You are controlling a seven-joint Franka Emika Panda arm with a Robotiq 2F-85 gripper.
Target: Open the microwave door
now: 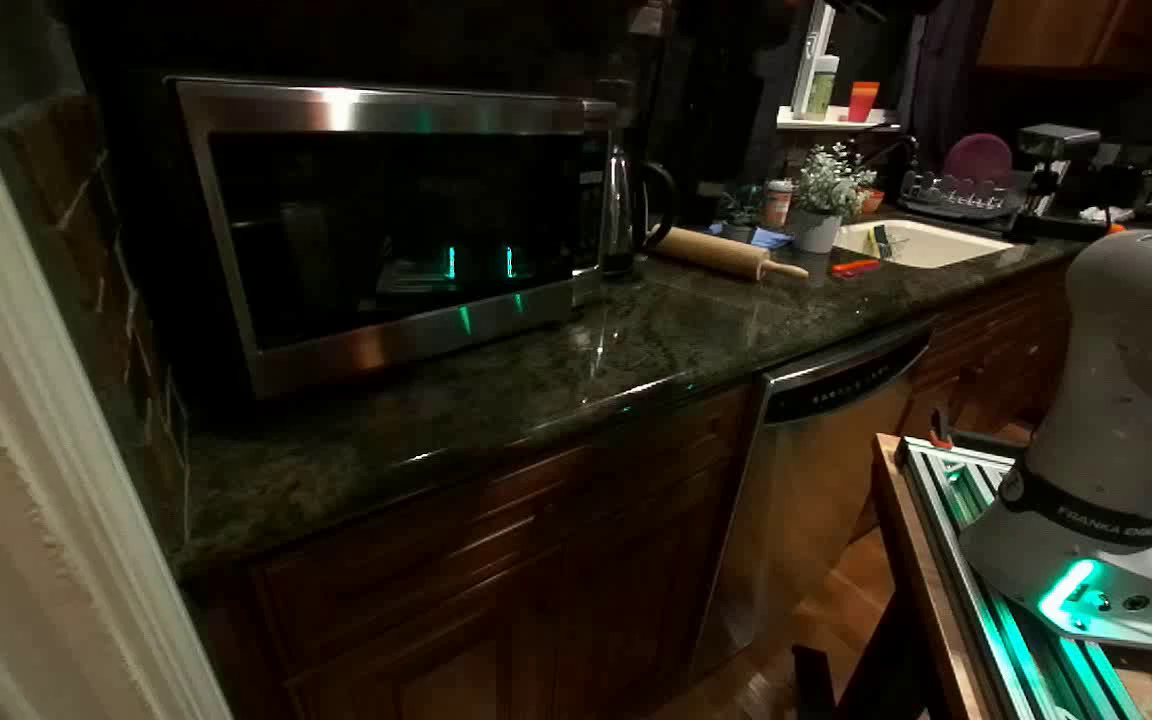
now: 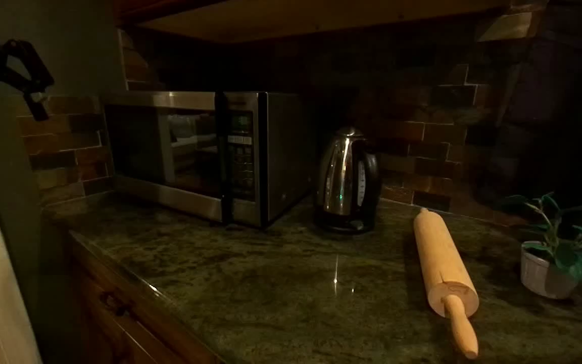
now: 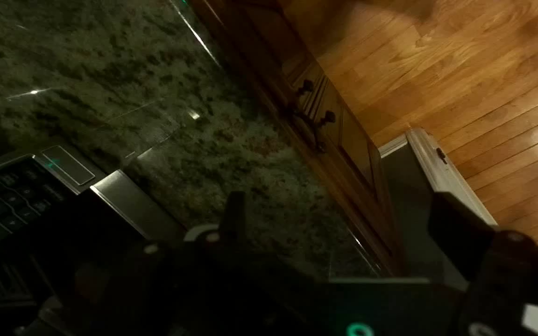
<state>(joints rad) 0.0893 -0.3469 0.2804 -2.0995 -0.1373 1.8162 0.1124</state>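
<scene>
The microwave (image 1: 596,200) stands on the dark stone counter, also seen in an exterior view (image 2: 291,151). Its steel-framed door with dark glass (image 1: 376,110) looks shut in both exterior views (image 2: 185,199). In the wrist view, the steel end of the door frame (image 3: 133,205) and the microwave's keypad side (image 3: 12,200) show at the lower left. My gripper (image 3: 339,198) is open and empty, its fingers wide apart above the counter's front edge. In an exterior view, part of the gripper (image 2: 38,98) hangs at the upper left, in front of and apart from the door.
A steel kettle (image 2: 344,177) stands right beside the microwave. A rolling pin (image 2: 442,258) and a potted plant (image 2: 548,273) are further along the counter (image 2: 291,293). A wall and white door trim (image 1: 26,400) bound the microwave's other side. The arm's base (image 1: 1076,580) is on a bench.
</scene>
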